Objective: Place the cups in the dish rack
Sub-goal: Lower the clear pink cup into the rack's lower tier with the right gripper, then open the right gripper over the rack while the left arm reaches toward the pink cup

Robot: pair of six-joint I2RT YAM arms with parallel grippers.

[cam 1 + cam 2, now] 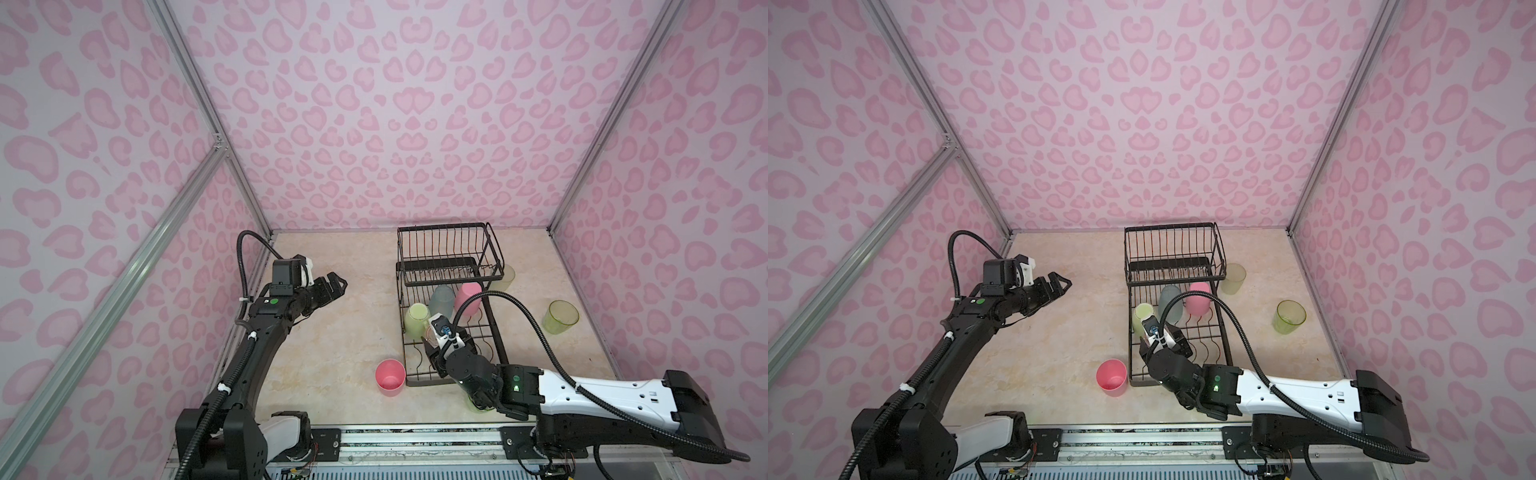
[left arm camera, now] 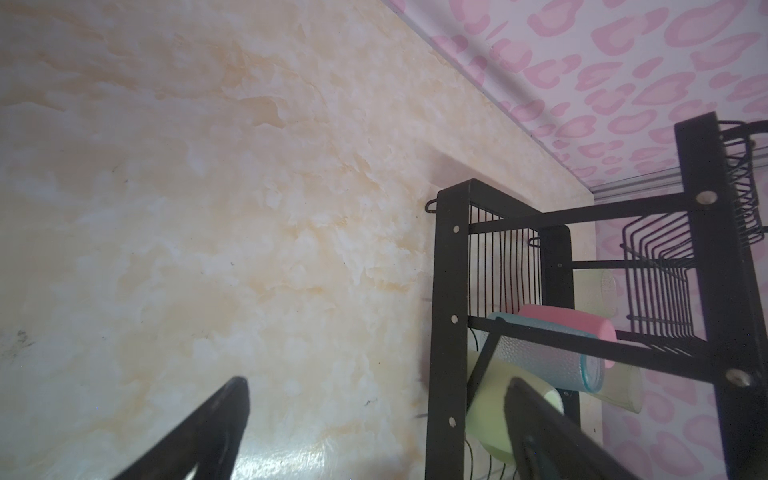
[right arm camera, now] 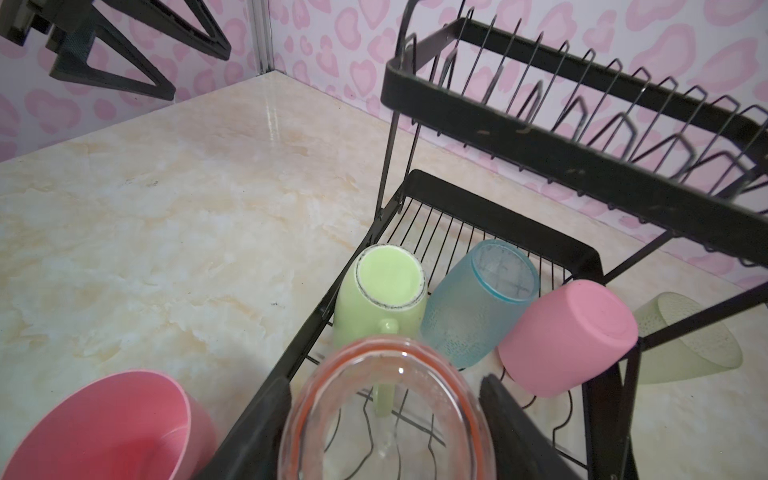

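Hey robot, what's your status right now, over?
Left gripper open, empty. Right gripper shut on pink glass over rack. Mug close ahead.

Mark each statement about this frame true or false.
1. The right pincer holds the clear pink glass over the lower tray. True.
2. The raised basket holds two cups. False: it holds none.
3. The left pincer is shut on a pink tumbler. False: it is open and empty; the loose pink tumbler stands on the table.
4. Three cups rest bottom-up in the lower tray. True: pale-green mug, teal tumbler, racked pink tumbler.
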